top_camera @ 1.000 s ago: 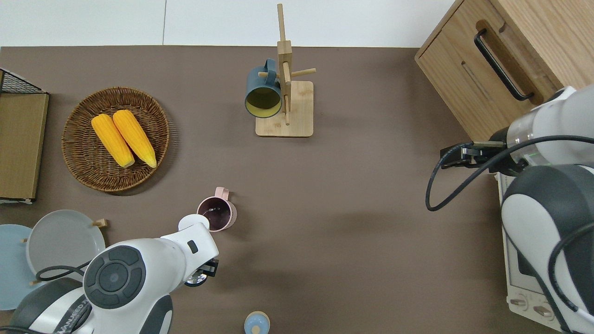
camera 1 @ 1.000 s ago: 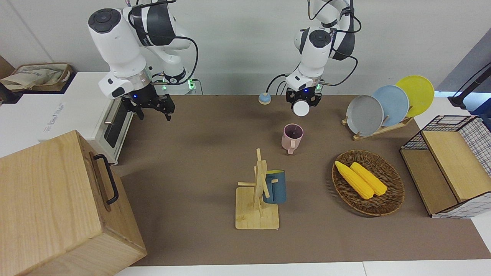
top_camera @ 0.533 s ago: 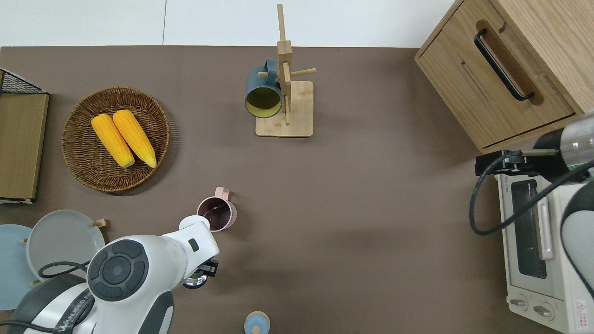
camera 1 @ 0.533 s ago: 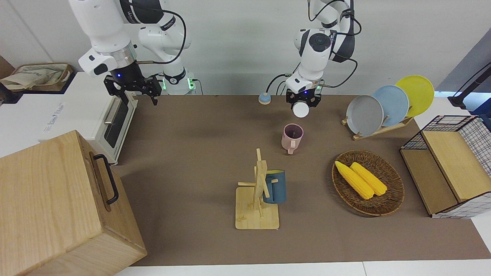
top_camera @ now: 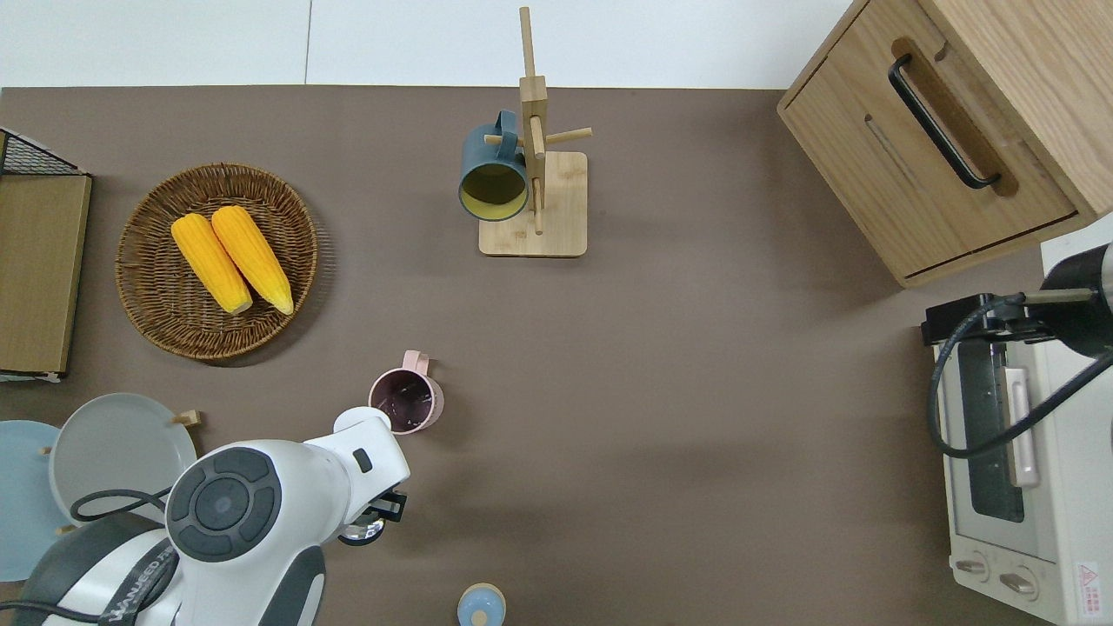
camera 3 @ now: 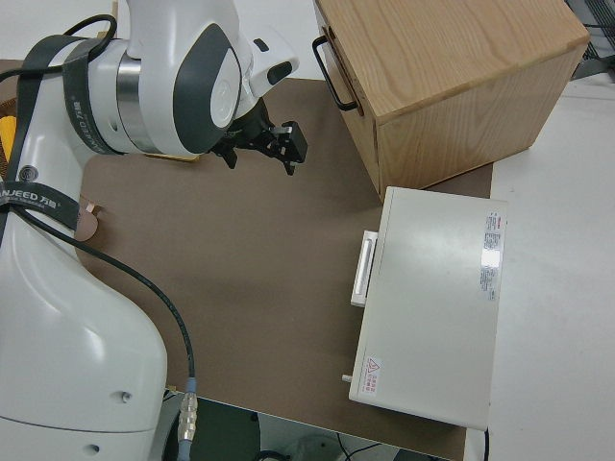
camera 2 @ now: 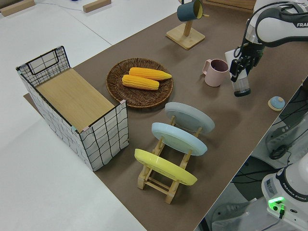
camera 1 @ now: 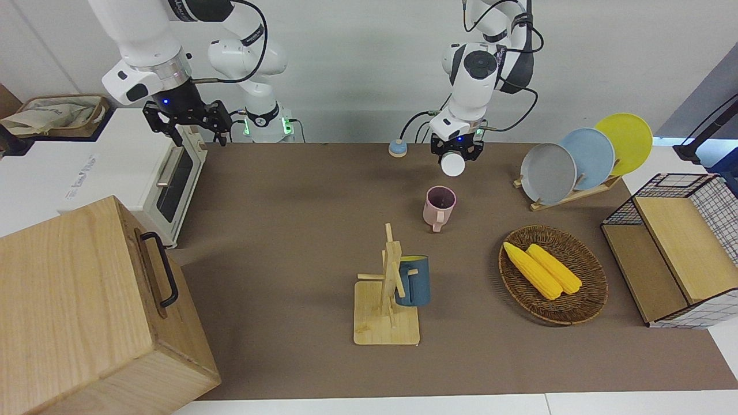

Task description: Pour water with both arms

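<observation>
Right gripper (camera 1: 184,124) withdrew, fingers wide, to frame's upper left; left gripper (camera 1: 455,151) holds bottle (camera 1: 453,164) by pink mug (camera 1: 439,206), pour apparently not yet begun.

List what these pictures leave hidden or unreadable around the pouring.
- Clear bottle held by the left gripper: in the overhead view the arm covers nearly all of it, and no view shows any water inside.
- Pink mug: dark inside; fill level unreadable in every view.
- Blue bottle cap: cut by the overhead view's bottom edge.
- Right gripper: open over the toaster oven; the wrist hides its fingers in the overhead view.
</observation>
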